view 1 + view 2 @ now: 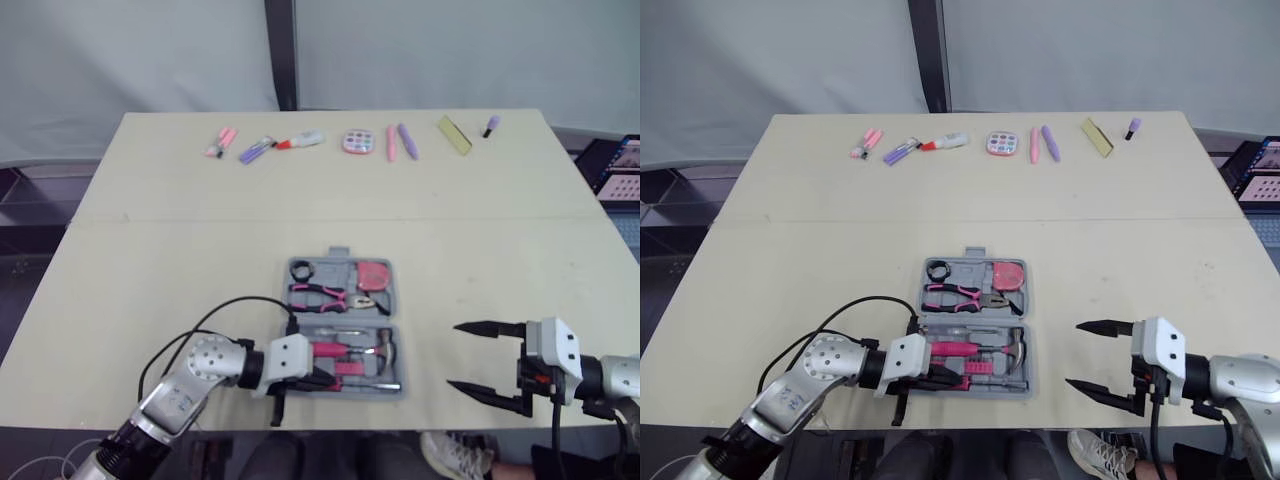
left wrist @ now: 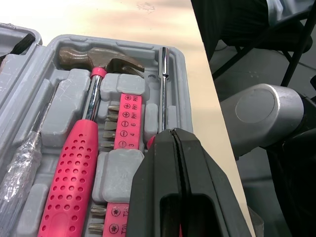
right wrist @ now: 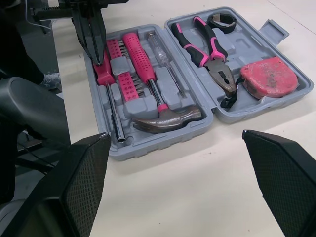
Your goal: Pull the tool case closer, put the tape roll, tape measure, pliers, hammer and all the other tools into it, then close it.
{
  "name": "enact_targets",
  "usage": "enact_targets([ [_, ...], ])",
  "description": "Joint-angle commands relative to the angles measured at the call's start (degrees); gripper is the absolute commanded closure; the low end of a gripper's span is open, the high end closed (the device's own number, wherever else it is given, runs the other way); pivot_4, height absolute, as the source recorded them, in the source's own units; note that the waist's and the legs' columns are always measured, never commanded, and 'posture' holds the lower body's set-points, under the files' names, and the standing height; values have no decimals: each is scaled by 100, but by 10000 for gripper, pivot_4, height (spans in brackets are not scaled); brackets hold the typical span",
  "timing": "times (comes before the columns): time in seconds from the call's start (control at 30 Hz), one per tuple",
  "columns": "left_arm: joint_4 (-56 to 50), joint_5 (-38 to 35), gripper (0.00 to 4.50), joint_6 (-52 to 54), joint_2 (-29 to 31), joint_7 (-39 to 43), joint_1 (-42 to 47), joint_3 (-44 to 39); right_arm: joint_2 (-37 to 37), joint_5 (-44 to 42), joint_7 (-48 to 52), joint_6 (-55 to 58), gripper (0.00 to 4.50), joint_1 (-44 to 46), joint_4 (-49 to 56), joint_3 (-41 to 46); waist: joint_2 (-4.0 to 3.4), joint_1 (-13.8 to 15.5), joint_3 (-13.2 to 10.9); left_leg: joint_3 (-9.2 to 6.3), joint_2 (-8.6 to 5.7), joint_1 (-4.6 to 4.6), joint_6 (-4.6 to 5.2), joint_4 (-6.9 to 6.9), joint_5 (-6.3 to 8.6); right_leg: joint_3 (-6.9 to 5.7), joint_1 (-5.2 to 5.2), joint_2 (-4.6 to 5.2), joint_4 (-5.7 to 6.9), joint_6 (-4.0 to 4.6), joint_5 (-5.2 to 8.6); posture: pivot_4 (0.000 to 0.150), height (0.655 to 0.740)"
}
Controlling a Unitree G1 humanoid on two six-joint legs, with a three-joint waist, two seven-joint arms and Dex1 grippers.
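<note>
The grey tool case (image 1: 395, 300) lies open near the table's front edge. Its far half holds the black tape roll (image 1: 302, 270), the pink-handled pliers (image 1: 320, 297) and the pink tape measure (image 1: 374, 274). The near half holds the pink-handled hammer (image 2: 79, 163), a pink bit rack (image 2: 126, 121) and a chrome-shafted driver (image 2: 164, 89). My left gripper (image 2: 170, 134) is shut, with its tips down on the driver's pink handle (image 3: 102, 73) at the case's near left. My right gripper (image 1: 452, 355) stands open over bare table, right of the case, with nothing between its fingers (image 3: 74, 187).
A row of small items lies along the far edge: pink markers (image 1: 220, 142), a purple marker (image 1: 255, 150), a red-capped tube (image 1: 303, 140), a round palette (image 1: 357, 142), two pens (image 1: 400, 141), a yellow ruler (image 1: 453, 134). A person's shoe (image 1: 450, 455) shows below the front edge.
</note>
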State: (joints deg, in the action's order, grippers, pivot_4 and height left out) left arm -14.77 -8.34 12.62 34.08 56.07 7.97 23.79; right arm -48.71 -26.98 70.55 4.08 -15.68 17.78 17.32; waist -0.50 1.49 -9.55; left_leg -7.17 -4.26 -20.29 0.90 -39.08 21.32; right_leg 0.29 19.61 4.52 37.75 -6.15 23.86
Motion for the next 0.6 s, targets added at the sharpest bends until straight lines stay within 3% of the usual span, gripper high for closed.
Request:
enact_targets([
  [0.03, -20, 62, 44551, -57, 48, 58, -83, 6, -49, -88, -56, 19, 0, -31, 180, 179, 0, 1, 0, 0, 0, 0, 0, 0, 0, 0, 0, 0, 0, 0, 0, 1500, 7400],
  [0.6, 245, 233, 44551, -137, -15, -10, -154, -45, -46, -52, -30, 36, 0, 83, 118, 149, -8, 2, 5, -1, 0, 2, 0, 0, 0, 0, -1, 1, 0, 0, 0, 1500, 7400],
])
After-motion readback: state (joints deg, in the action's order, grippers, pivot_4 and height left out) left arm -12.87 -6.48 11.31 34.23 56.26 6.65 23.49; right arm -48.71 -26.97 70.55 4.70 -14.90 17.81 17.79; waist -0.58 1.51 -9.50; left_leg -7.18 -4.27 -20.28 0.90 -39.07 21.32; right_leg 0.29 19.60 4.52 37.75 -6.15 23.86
